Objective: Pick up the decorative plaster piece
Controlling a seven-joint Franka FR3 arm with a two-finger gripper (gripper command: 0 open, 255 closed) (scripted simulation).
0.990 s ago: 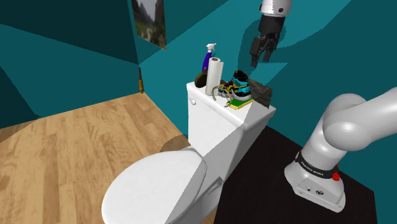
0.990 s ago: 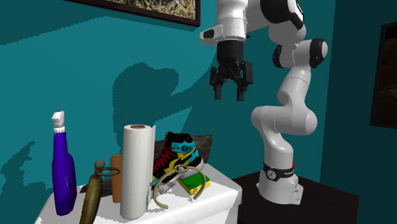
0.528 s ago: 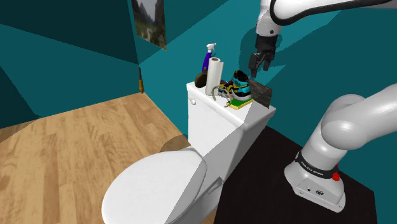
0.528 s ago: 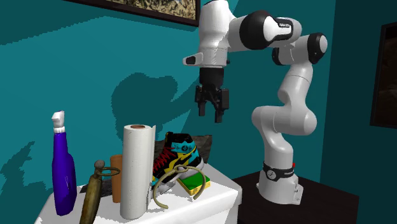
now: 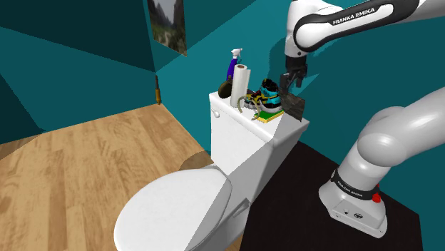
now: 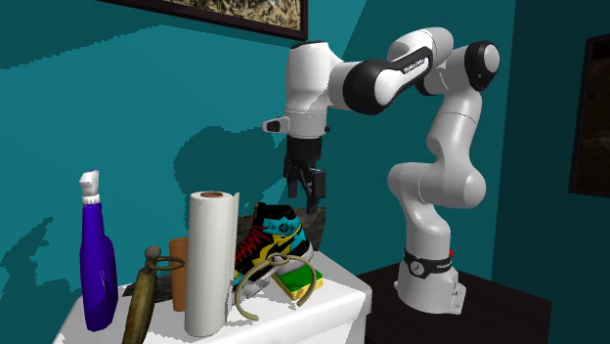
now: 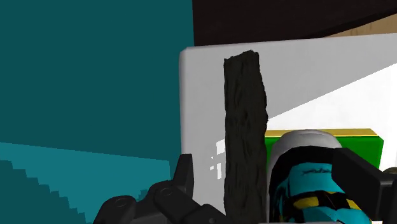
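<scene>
**Jaws straddle the slab's thin edge, with the shoe close alongside**

The gripper [image 5: 291, 83] hangs directly above the decorative plaster piece [image 5: 295, 108], a dark, rough slab standing on edge at the end of the white toilet tank lid [image 5: 287, 132] that lies nearest the robot's stand. In the wrist view the slab appears as a narrow strip running straight away from the hand, so its long axis lies along the gap and its thin dimension faces the fingers [image 7: 183, 182]. The jaws stand wide apart and hold nothing. The slab sits between them without touching either, closer to one finger than to the other.

The heel of a teal, black and yellow shoe [image 5: 269, 89] also lies in that gap, just beside the slab. A straight descent would probably bring the far finger down onto the shoe, so a small sideways shift to centre the slab looks advisable before closing.

The lid is crowded. A green block [image 5: 268, 115] lies under the shoe, with a paper roll [image 5: 242, 83] and a purple spray bottle [image 5: 232, 65] further along the lid. Below are the toilet bowl [image 5: 175, 210], a wooden floor [image 5: 93, 153] and teal walls [image 5: 85, 50]. A framed picture [image 5: 167, 23] hangs on one wall.
</scene>
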